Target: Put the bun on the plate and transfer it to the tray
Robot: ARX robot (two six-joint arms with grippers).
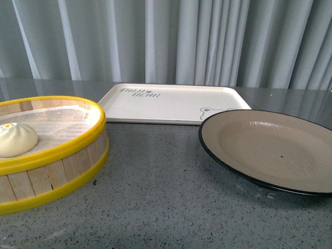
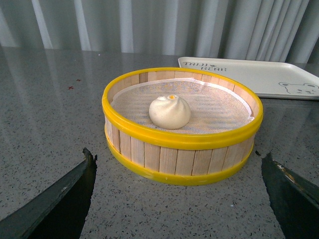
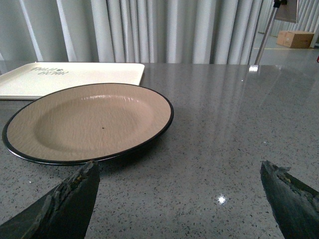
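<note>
Squeezing hard, the open left gripper [image 2: 177, 155] could squash the bun [image 2: 170, 111] or clip the basket [image 2: 144, 149] rim; the right gripper [image 3: 178, 167], open too, faces the plate [image 3: 89, 119] at 11 o'clock.

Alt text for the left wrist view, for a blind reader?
A white bun sits in a yellow-rimmed wooden steamer basket on a grey table, ahead of the open left gripper. A cream tray lies beyond the basket.

Left tool [image 2: 177, 155] and right tool [image 3: 179, 164], each low and level, dark jaws wide apart.
</note>
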